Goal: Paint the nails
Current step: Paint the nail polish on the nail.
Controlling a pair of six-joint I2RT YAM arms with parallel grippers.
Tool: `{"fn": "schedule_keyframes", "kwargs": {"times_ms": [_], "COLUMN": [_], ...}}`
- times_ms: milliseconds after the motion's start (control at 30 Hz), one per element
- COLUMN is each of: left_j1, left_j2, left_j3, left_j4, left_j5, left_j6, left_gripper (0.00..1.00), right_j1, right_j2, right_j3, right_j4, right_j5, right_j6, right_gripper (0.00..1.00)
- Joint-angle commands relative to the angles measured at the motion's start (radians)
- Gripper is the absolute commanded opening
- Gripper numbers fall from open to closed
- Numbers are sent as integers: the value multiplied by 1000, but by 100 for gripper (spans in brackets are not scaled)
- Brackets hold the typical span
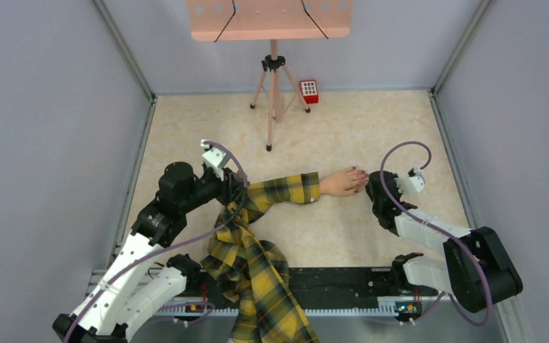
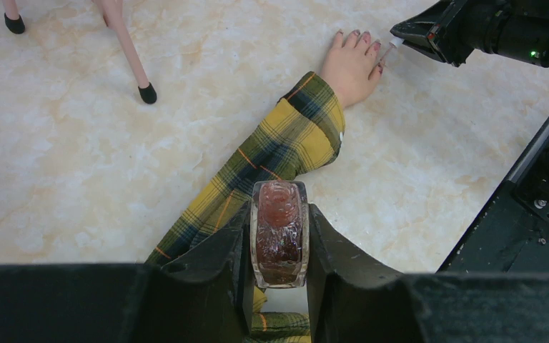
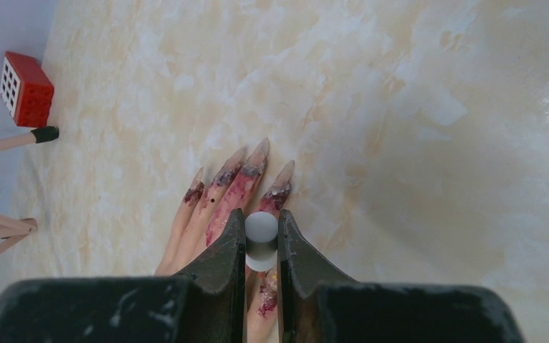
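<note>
The pale mannequin hand (image 1: 339,182) lies flat on the table in a yellow-black plaid sleeve (image 1: 286,191). Its nails (image 3: 246,171) are smeared dark red, and red also runs down the fingers. My right gripper (image 3: 261,223) hovers just to the right of the fingertips, shut on a grey-white brush cap (image 3: 261,239); the brush itself reaches from it to a fingertip. In the left wrist view that cap (image 2: 394,44) sits at the nails (image 2: 364,37). My left gripper (image 2: 279,214) is shut on a clear bottle of dark red polish (image 2: 279,236), above the sleeve's upper part.
A pink tripod (image 1: 273,93) carrying a pink board (image 1: 268,18) stands at the back, with a small red keypad box (image 1: 309,91) beside it. Loose plaid cloth (image 1: 257,275) drapes over the black rail (image 1: 343,282) at the near edge. Grey walls enclose the table.
</note>
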Motion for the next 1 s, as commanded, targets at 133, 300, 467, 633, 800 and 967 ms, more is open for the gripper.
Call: {"fn": "schedule_keyframes", "kwargs": {"times_ms": [133,300,467,633,800,967], "left_j1": [3,2,3,2,3,2], "left_j2": [-11,-10,-13,-14,-14,-15], "left_j3": [22,22,22,22,22,22], "left_j4": [41,43,41,42,42,42], "left_j5": [3,3,1,2,1,2], "left_j6": [-2,-1,0,0,-1,-1], "left_gripper": [0,0,0,0,0,0], "right_j1": [20,21,21,21,21,21], "right_j2": [28,29,18,-10,-23,-15], "right_j3": [37,36,35,25,19,21], "right_j4": [17,12,-6,-28,-43,-42], "right_j5": [1,6,16,33,46,55], "right_j6": [16,21,23,25,28,25], "right_gripper": [0,0,0,0,0,0]}}
